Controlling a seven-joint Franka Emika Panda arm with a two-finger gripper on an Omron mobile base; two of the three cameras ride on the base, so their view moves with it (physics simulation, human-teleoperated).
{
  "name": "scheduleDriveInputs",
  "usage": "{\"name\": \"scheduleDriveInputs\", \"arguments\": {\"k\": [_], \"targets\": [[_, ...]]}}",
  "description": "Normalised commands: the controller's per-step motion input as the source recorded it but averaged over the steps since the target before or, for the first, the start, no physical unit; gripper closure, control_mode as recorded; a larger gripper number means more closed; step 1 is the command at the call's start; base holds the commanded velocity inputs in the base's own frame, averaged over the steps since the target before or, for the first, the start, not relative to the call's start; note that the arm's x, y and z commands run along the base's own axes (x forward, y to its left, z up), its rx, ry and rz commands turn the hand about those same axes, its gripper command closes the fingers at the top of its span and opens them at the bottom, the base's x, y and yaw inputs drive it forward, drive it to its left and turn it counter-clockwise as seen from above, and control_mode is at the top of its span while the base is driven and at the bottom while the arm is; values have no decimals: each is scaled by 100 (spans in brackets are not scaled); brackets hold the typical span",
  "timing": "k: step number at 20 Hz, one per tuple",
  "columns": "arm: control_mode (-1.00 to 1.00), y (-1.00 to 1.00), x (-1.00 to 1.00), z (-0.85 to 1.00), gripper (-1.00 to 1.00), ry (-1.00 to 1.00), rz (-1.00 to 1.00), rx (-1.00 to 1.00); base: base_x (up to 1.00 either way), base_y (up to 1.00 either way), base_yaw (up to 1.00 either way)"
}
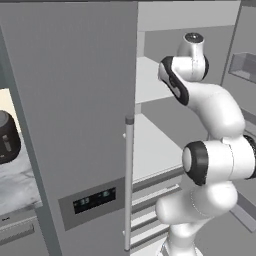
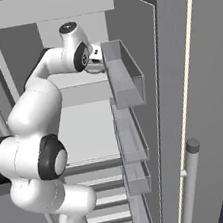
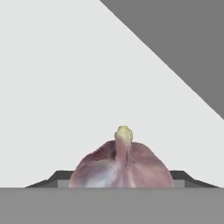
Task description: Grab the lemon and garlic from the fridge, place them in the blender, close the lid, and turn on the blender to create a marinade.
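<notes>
The fridge (image 1: pixel 75 100) stands open, with its grey door and bar handle (image 1: pixel 129 180) at the left and white shelves (image 1: pixel 150 150) inside. My arm reaches onto an upper shelf (image 2: pixel 80 77). A pinkish-purple garlic (image 3: pixel 122 168) bulb with a yellowish stem tip lies on the white shelf, right in front of the hand camera. My gripper (image 3: pixel 121 183) straddles it, one dark fingertip (image 3: pixel 48 181) close on each side. The bulb hides their inner faces, so contact is unclear. In the right base view the gripper (image 2: pixel 96 62) sits beside the top door bin. The lemon and lid are out of view.
The right door carries several clear bins (image 2: pixel 126 76) close to my hand, and its bar handle (image 2: pixel 192 182) is low right. A black round appliance (image 1: pixel 6 137) stands on the marble counter to the left of the fridge. Lower shelves and drawers (image 1: pixel 150 210) sit below my arm.
</notes>
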Motion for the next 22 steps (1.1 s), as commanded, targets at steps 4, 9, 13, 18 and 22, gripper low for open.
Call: {"name": "scheduleDriveInputs", "arguments": {"k": [4,9,13,18,22], "targets": [[-100,4,-92,0,100,-21,2,0,0,0,0],[-100,18,-100,0,100,-8,2,0,0,0,0],[-100,20,-100,5,100,0,0,5,0,0,0],[-100,34,-100,-1,100,0,2,2,0,0,0],[-100,41,-100,-13,100,1,4,0,0,0,0]]}}
